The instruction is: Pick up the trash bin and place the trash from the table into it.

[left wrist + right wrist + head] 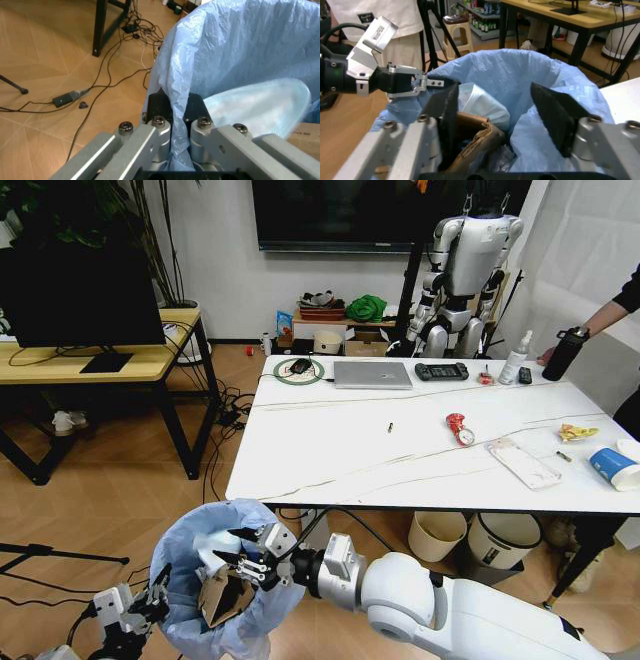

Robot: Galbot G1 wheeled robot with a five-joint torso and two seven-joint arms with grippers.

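The table (350,450) stood ahead of the robot with litter toward its right end: a clear plastic sheet (523,462), a blue-and-white paper cup (612,468), a crushed red can (458,427) and a yellow wrapper (577,432). The trash bin (215,585) was held off the floor, below the table's near edge. The left tool (157,593) was clamped on the bag at its rim. The right tool (243,557) hovered over the bin's mouth, fingers spread and empty, above brown cardboard (475,140) and a face mask inside.

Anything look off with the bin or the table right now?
Nothing spilled. The left gripper pinches the trash bin by its bag rim; the right gripper is open over it. Crushed red can and paper cup remain on the table.
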